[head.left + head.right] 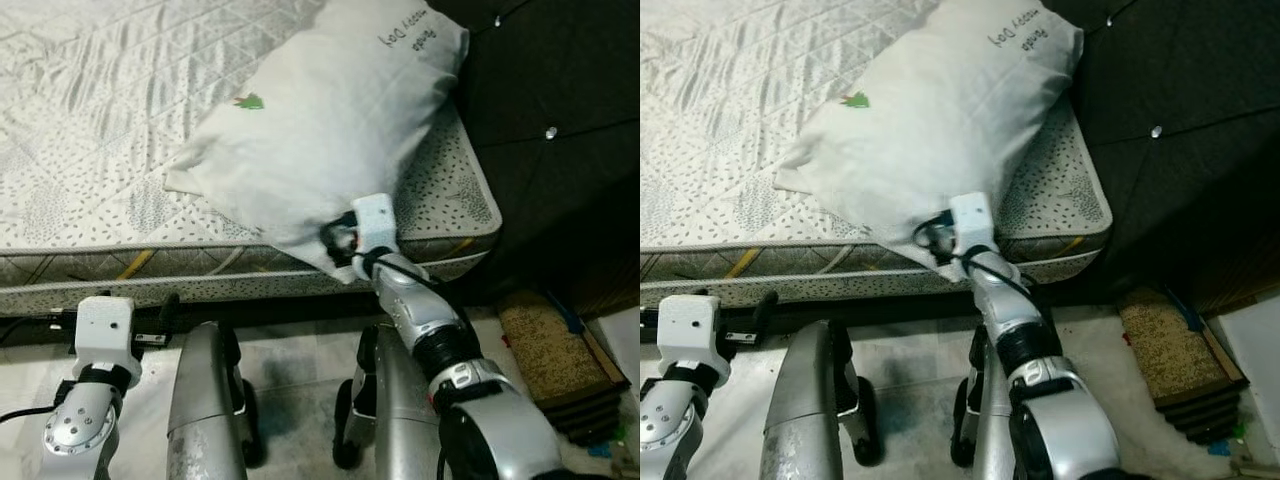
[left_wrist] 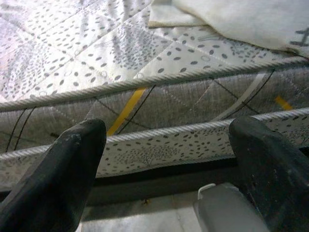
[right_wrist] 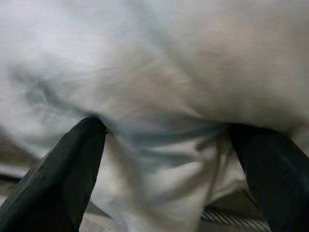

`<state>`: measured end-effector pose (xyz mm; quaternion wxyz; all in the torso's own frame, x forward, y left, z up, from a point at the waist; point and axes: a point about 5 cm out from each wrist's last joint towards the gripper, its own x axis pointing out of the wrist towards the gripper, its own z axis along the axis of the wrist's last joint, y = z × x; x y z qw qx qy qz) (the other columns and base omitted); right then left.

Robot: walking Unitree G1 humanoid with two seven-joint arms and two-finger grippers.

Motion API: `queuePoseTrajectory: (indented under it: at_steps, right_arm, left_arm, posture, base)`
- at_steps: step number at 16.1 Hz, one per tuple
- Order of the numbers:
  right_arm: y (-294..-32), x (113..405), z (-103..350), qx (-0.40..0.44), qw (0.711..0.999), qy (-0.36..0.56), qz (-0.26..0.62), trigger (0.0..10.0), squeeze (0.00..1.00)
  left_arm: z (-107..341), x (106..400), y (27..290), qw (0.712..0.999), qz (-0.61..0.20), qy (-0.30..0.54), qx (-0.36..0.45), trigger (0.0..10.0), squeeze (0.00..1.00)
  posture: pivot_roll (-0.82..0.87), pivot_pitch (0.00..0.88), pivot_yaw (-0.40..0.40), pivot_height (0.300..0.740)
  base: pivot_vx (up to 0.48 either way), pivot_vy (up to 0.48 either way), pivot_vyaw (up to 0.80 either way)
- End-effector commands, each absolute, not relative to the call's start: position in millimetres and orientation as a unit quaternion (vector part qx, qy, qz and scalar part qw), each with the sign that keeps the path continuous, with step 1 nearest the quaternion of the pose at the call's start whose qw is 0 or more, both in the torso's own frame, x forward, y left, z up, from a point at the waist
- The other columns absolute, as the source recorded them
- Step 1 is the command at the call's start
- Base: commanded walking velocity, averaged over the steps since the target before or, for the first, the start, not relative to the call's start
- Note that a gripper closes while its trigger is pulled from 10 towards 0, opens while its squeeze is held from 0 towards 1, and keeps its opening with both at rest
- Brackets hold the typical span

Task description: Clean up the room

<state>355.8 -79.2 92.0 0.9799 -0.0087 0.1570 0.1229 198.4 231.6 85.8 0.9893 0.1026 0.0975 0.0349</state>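
A white pillow [image 1: 320, 130] with a small green print lies slanted across the mattress [image 1: 90, 150], its lower corner hanging over the bed's edge. My right gripper [image 1: 340, 240] is at that corner. In the right wrist view its black fingers [image 3: 82, 159] stand apart, and bunched pillow cloth [image 3: 164, 159] bulges between them. My left gripper [image 2: 166, 145] is low by the bed's side, open, facing the mattress edge [image 2: 159, 101] with nothing between its fingers.
A dark padded headboard [image 1: 560, 100] rises at the right end of the bed. Stacked brown mats [image 1: 550, 350] lie on the floor to the right. My own silver legs [image 1: 205, 400] stand on the pale floor close to the bed.
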Motion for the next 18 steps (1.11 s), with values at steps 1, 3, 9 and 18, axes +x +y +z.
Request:
queuePoseTrajectory:
  at_steps: [1,3,9,18]
  right_arm:
    - [-83,360,95,0.011,0.984,0.154,0.085,10.0,0.0]
    - [-59,361,103,0.09,0.98,0.155,0.088,4.6,0.0]
    - [-33,362,114,0.189,0.964,0.159,0.095,0.0,0.0]
    - [-107,388,125,0.17,0.977,0.13,0.004,0.0,0.0]
  left_arm:
    - [86,197,229,0.989,0.034,0.102,0.104,10.0,0.0]
    - [87,199,229,0.989,0.034,0.1,0.104,10.0,0.0]
    - [88,200,228,0.989,0.036,0.098,0.103,10.0,0.0]
    - [88,209,224,0.99,0.037,0.09,0.101,10.0,0.0]
  posture:
    - [0.19,0.244,-0.091,0.546]
    - [0.19,0.236,-0.089,0.546]
    - [0.2,0.228,-0.095,0.546]
    - [0.19,0.193,-0.106,0.546]
  base:
    - [0.0,0.0,0.0]
    - [0.0,0.0,0.0]
    - [0.0,0.0,0.0]
    - [0.0,0.0,0.0]
